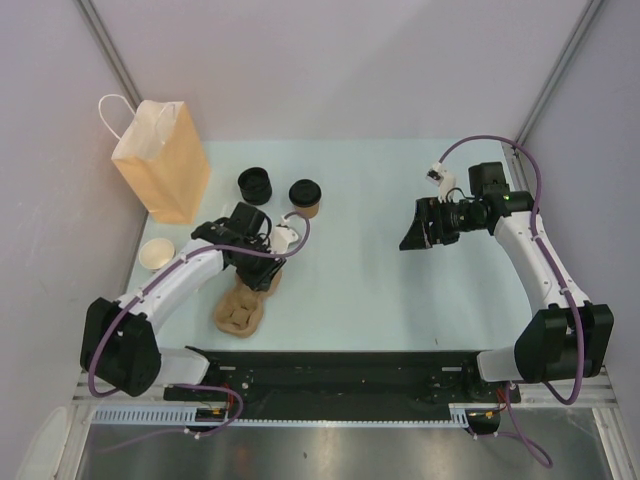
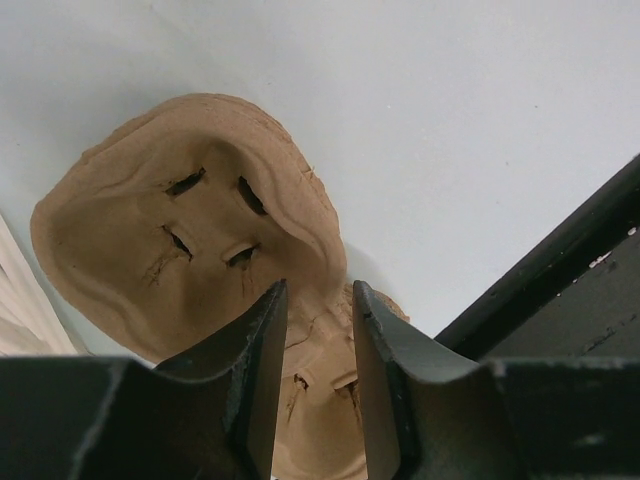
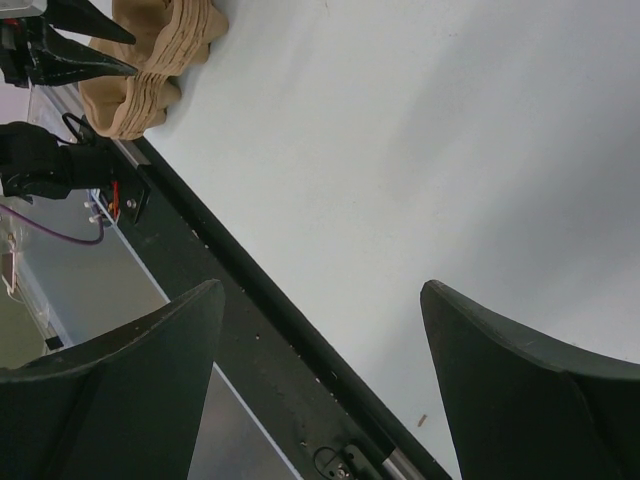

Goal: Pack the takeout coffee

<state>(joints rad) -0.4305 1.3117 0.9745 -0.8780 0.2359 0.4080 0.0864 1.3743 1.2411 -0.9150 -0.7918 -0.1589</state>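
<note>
One coffee (image 1: 304, 195), one bag (image 1: 162, 165) — carriers (image 1: 240, 310) (one stack)

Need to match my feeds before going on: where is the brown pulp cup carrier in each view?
Top external: pulp cup carrier, lower left of centre.
Left wrist: carrier centre left, large.
Right wrist: carrier in the top left corner.
Shared landmark: the black rail along the table's near edge.
</note>
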